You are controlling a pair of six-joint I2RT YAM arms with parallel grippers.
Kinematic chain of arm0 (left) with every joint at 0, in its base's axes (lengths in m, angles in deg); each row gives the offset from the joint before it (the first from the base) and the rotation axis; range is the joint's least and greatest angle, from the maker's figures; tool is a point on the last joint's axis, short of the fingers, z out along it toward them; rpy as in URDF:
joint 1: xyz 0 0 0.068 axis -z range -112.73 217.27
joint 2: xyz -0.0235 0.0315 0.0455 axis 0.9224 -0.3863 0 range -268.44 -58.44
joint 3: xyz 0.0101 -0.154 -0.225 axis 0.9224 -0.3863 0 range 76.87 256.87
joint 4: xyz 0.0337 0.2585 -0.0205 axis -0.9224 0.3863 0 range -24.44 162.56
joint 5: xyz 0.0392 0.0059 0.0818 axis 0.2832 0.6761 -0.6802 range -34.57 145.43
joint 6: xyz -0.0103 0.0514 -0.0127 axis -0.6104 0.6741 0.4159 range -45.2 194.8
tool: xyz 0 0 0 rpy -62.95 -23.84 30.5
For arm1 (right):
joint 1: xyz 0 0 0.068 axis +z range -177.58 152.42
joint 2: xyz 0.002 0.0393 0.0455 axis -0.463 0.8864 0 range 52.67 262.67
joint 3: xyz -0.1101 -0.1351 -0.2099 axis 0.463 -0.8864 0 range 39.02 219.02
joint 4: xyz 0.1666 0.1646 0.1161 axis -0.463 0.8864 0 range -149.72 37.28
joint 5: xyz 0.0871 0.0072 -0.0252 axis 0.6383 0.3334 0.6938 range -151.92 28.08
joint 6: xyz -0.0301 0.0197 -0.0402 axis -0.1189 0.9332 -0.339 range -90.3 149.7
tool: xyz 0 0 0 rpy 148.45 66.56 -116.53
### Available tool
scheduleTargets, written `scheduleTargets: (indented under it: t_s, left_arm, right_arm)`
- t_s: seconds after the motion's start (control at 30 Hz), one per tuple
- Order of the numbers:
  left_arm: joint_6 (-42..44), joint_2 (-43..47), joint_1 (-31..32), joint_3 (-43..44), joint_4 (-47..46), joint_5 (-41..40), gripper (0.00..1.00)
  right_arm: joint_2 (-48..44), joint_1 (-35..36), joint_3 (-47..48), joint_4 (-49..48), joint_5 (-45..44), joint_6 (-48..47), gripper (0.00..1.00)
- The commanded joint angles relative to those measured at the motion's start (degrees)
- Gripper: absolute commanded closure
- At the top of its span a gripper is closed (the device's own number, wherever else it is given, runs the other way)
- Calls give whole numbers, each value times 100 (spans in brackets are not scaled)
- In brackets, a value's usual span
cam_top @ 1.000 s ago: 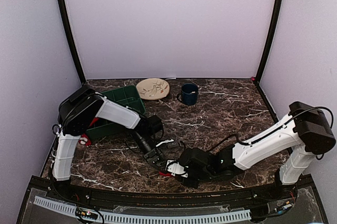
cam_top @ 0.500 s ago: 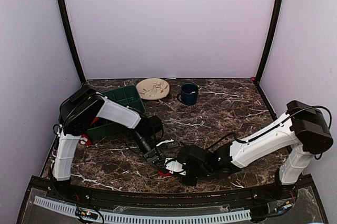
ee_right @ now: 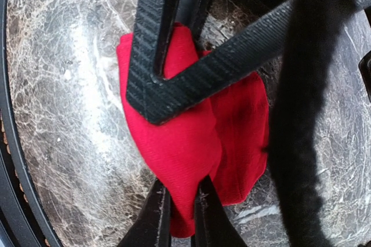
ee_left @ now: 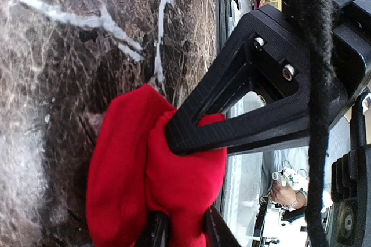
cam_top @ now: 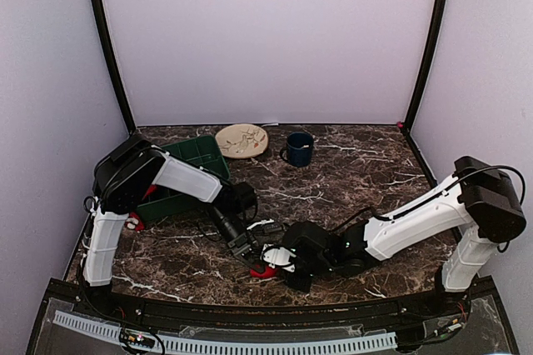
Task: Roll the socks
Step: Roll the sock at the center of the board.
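Note:
A red sock bundle (cam_top: 261, 272) lies on the marble table near the front edge, between my two grippers. My left gripper (cam_top: 251, 256) comes in from the upper left and is opening around a fold of the red sock (ee_left: 156, 183). In the left wrist view my left gripper (ee_left: 182, 226) has its fingers apart around the cloth at the bottom. My right gripper (cam_top: 276, 260) comes in from the right and is shut on another fold of the red sock (ee_right: 191, 137). In the right wrist view my right gripper (ee_right: 181, 203) pinches the lower edge. The two grippers' fingers cross over the bundle.
A green bin (cam_top: 187, 163) stands at the back left. A patterned plate (cam_top: 241, 140) and a dark blue mug (cam_top: 299, 148) stand at the back centre. A small red item (cam_top: 133, 222) lies by the left arm's base. The table's front edge is just below the sock.
My right gripper and forearm have moved a little left and away from the front edge, closer against the left gripper. The red sock has bunched up between them.

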Motion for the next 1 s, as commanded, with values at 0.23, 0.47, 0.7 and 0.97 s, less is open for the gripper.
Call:
scheduleTargets:
  t_s: [0.23,0.47,0.7,0.97]
  left_arm:
    - [-389,318,-156,-159,-594,-252,18]
    - [-538,417,-244,-324,-890,-257,21]
    - [-786,648,-347,-671,-1303,-607,20]
    - [-1052,971,-437,-1078,-1892,-1311,21]
  right_arm:
    - [47,-188,-213,144,469,347,94]
    - [-8,-246,-245,150,553,410,94]
    - [-119,-345,-361,53,730,575,94]
    - [-248,-519,-491,-118,1033,799,95]
